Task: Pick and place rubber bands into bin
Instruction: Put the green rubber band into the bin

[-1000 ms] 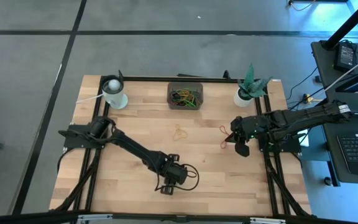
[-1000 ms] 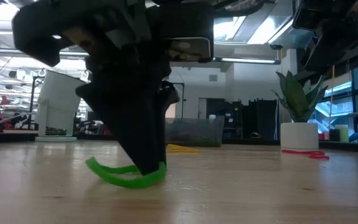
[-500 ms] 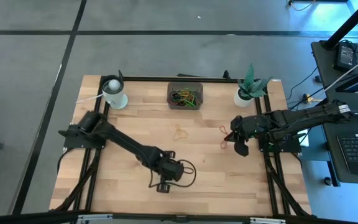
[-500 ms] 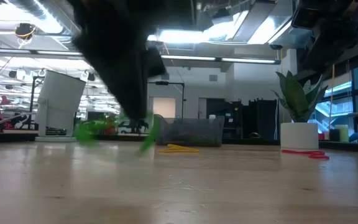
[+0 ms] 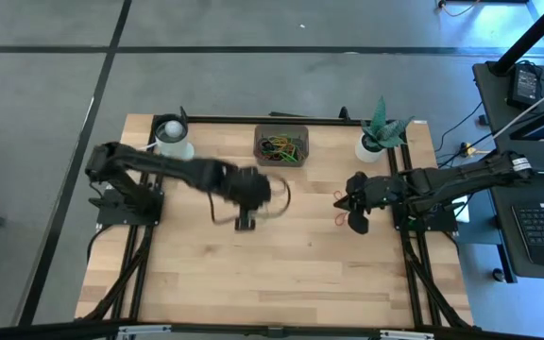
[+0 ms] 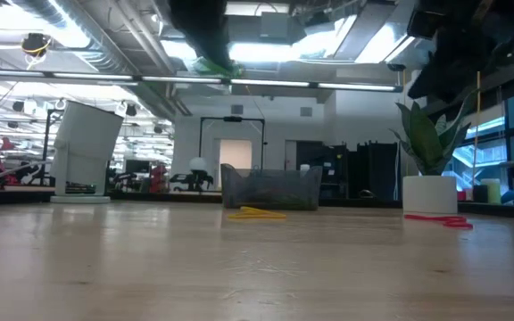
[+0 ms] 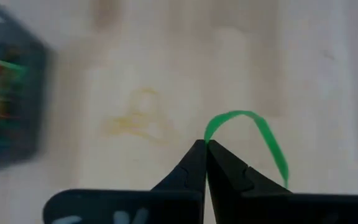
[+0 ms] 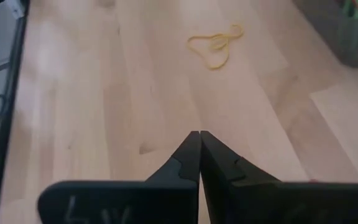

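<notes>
Left gripper – green band – now aloft

Both arms are matte black, built of slim tubular links with bulkier rounded joints; a thin black cable loops off the left arm's wrist at frame centre. Each gripper ends in two tapered black fingers with stepped, notched inner edges

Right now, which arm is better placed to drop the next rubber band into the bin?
The left. Its gripper is shut on a green rubber band and is raised above the table, close to the bin. The right gripper is shut and empty, farther off over the table right of centre.
</notes>
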